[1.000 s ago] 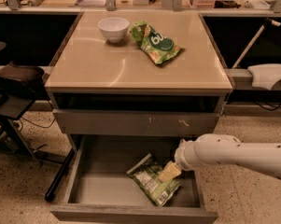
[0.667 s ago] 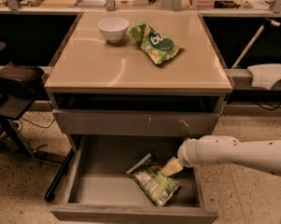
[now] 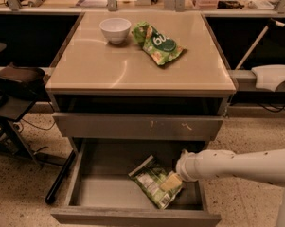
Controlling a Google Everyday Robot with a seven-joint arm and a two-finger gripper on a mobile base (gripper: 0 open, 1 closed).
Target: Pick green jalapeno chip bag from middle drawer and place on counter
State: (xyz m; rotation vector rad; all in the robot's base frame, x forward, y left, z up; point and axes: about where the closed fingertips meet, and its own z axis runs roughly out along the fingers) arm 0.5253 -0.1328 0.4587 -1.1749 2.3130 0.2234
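The green jalapeno chip bag [image 3: 154, 183] lies crumpled on the floor of the open middle drawer [image 3: 99, 193], right of centre, with its white printed panel and barcode facing up. My white arm reaches in from the right. My gripper [image 3: 172, 180] is down in the drawer at the bag's right edge, touching or just over it. The glossy beige counter [image 3: 109, 70] tops the cabinet above.
On the counter stand a white bowl [image 3: 115, 29] and another green bag with a round dark logo [image 3: 158, 44]. A closed drawer front with pale scratches [image 3: 137, 126] is above the open drawer. A black stool [image 3: 14, 86] stands at the left and a white object [image 3: 273, 76] at the right.
My gripper has shifted slightly and sits a little lower at the bag's right edge. The bag lies where it was.
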